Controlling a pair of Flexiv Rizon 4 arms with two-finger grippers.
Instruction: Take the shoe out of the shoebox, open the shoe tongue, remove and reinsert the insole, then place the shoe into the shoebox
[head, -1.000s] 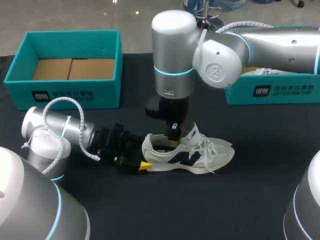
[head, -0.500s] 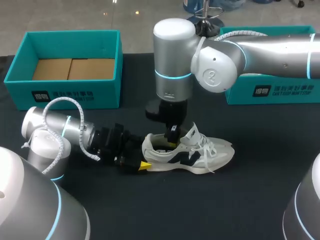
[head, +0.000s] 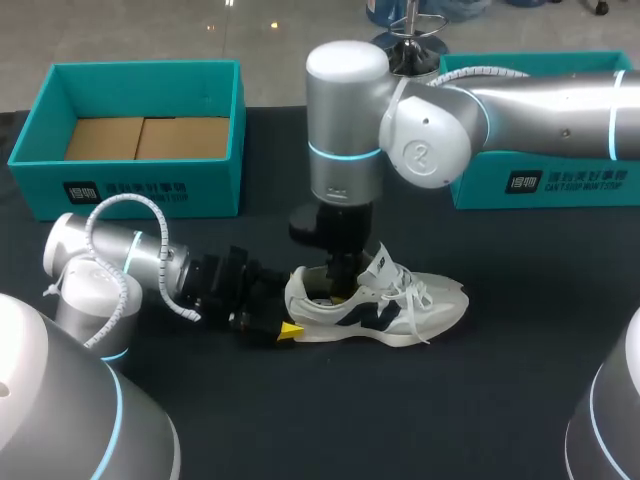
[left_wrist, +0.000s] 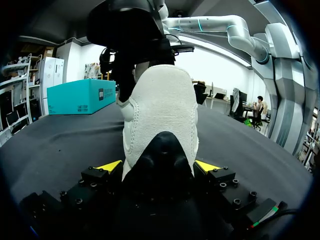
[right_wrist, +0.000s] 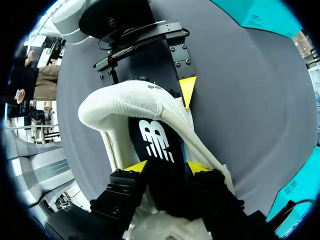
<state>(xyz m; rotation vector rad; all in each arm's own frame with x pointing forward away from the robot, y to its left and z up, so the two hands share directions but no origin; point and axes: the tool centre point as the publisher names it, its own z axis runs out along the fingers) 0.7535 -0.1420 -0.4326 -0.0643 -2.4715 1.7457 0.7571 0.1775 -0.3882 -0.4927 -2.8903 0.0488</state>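
A white sneaker (head: 385, 305) with dark side marks lies on the black table, toe to the right. My left gripper (head: 278, 322) comes in low from the left, and its yellow-tipped fingers (left_wrist: 109, 166) press the white heel (left_wrist: 160, 110) from both sides. Hanging straight down over the shoe's opening, my right gripper (head: 340, 285) has its tips in the opening. In the right wrist view its gripper (right_wrist: 167, 167) stands open, and the black insole (right_wrist: 155, 145) lies flat inside the shoe between and ahead of the tips. The tongue (head: 380, 265) stands lifted.
An open teal shoebox (head: 130, 190) with brown cardboard on its floor stands at the back left. A second teal box (head: 560, 182) stands at the back right, partly behind my right arm. The table's front half is bare black cloth.
My right gripper's fingers have parted from shut, opening to take the insole. The right arm's elbow has shifted slightly. The shoe and my left gripper have stayed put.
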